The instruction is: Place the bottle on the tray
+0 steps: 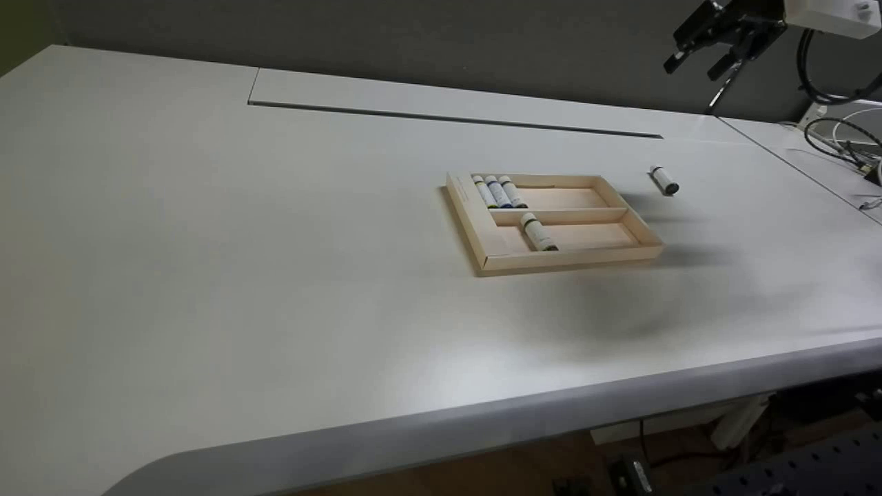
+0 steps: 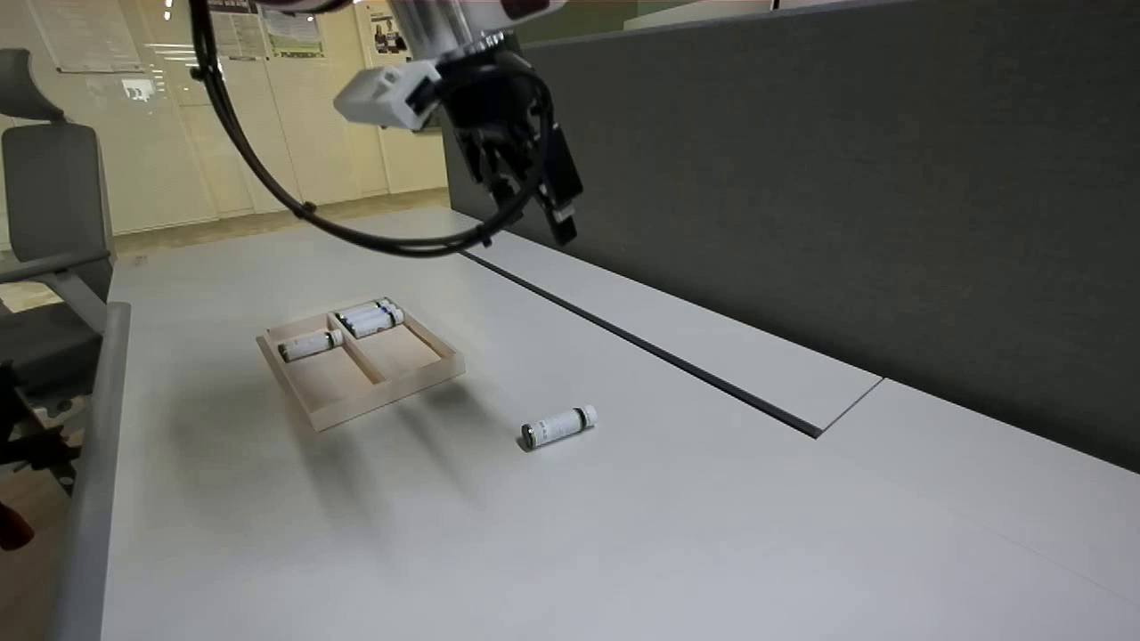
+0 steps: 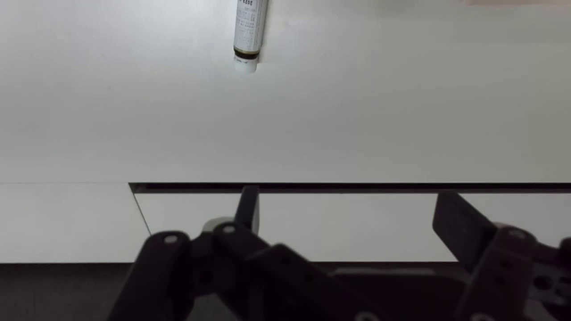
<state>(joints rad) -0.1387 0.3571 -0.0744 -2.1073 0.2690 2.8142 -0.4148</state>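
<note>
The bottle [image 1: 665, 180], a small white vial with a dark end, lies on its side on the table beside the tray. It also lies there in an exterior view [image 2: 558, 427] and at the top of the wrist view [image 3: 249, 29], partly cut off. The light-wood tray [image 1: 572, 261] has a divider making two long compartments; it also shows in an exterior view [image 2: 387, 394]. A sliver of the tray [image 3: 513, 2] shows at the wrist view's top right. My gripper [image 1: 696, 67] is open and empty, high above the table near the back panel [image 2: 802, 178]. Its fingers [image 3: 349, 194] are wide apart.
Three similar vials [image 1: 499, 192] lie in a row in the tray's far compartment. A single vial [image 1: 538, 233] lies in its near compartment. A dark slot [image 1: 441, 118] runs along the table's back. Cables [image 1: 844, 138] lie at one side. A chair [image 2: 58, 205] stands beyond.
</note>
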